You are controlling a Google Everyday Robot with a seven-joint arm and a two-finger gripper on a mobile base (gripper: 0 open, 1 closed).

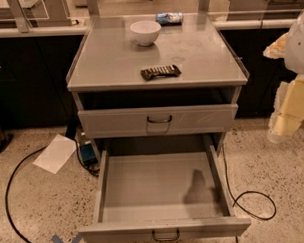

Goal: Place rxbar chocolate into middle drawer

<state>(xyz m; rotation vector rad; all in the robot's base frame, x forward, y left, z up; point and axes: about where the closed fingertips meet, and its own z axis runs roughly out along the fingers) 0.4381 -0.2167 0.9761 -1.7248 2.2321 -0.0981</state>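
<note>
The rxbar chocolate (pixel 161 71) is a flat dark wrapped bar lying on the grey cabinet top (pixel 115 60), near its front edge. The middle drawer (pixel 144 186) is pulled far out below, with nothing inside; its wire handle (pixel 165 236) is at the bottom of the view. The drawer above it (pixel 158 121) is closed. My gripper (pixel 286 120) hangs at the far right edge, beside the cabinet and clear of it, higher than the cabinet top. It holds nothing that I can see.
A white bowl (pixel 145 32) and a blue-and-white packet (pixel 169 17) sit at the back of the cabinet top. A sheet of paper (pixel 55 153), a small blue box (pixel 87 153) and black cables (pixel 255 200) lie on the speckled floor. Dark counters stand behind.
</note>
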